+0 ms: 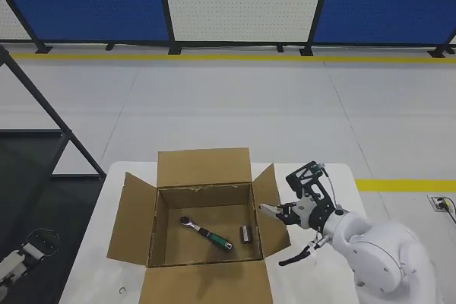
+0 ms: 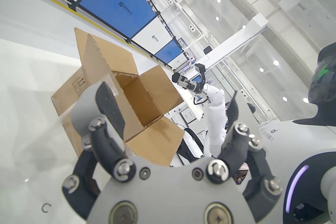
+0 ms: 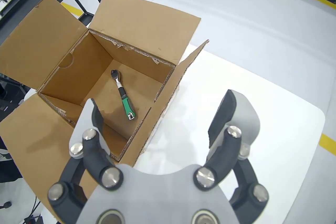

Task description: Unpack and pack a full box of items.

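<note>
Cardboard box point(image 1: 204, 166) sits mid-desk with its four flaps folded outward, which I judge leaves the mouth free for a reach from above. Two things lie on its floor. One is a wrench point(image 1: 205, 232) with a green handle, flat and slanted, its head toward the desk's far left corner and its handle toward the near right one. The other is a small dark cylinder point(image 1: 246, 233) just beside the handle end, close to the box's right wall; I cannot tell whether the two touch. The box is far from full, so either the unpacking is well along or the packing is barely begun.

The right claw point(image 3: 160, 97) hangs over the right side of the desk point(image 3: 283, 109), just outside the box's right flap and above the rim, fingers spread wide and holding nothing. That pose probably suits a dip over the wall. The wrench lies below and beyond the claw, inside the box, with wall and flap between them.

The left claw point(image 2: 169, 89) is also wide and empty, low down past the desk's left edge and well apart from the box, likely parked out of the way.
</note>
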You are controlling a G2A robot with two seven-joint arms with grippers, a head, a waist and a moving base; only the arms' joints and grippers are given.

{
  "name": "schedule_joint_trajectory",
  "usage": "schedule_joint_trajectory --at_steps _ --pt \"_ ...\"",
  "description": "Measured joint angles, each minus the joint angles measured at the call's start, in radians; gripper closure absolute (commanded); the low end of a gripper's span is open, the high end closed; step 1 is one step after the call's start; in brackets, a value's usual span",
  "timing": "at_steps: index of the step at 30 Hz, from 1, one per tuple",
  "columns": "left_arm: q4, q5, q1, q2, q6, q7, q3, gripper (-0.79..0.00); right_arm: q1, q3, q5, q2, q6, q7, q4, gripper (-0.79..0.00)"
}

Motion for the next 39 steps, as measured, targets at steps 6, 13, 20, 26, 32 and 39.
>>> schedule_joint_trajectory --at_steps 6,13,20,26,32,39 --pt "0.0 0.0 0.0 0.0 0.0 0.0 0.0 -0.785 0.031 -0.006 0.066 0.006 0.032 0.051 0.05 -0.785" --pt "0.0 0.0 0.0 0.0 0.0 0.0 0.0 -0.785 0.058 -0.017 0.119 0.011 0.083 0.076 0.09 0.0" --pt "0.0 0.0 0.0 0.0 0.0 0.0 0.0 -0.785 0.037 -0.007 0.16 0.021 0.117 0.094 0.073 0.0" --pt "0.0 0.0 0.0 0.0 0.0 0.0 0.0 -0.785 -0.011 -0.004 0.176 0.03 0.137 0.086 0.027 -0.36" --pt "0.0 0.0 0.0 0.0 0.0 0.0 0.0 -0.785 -0.046 -0.007 0.182 0.038 0.157 0.081 -0.023 -0.785" --pt "0.0 0.0 0.0 0.0 0.0 0.0 0.0 -0.785 -0.057 -0.005 0.19 0.042 0.169 0.034 -0.035 -0.785"
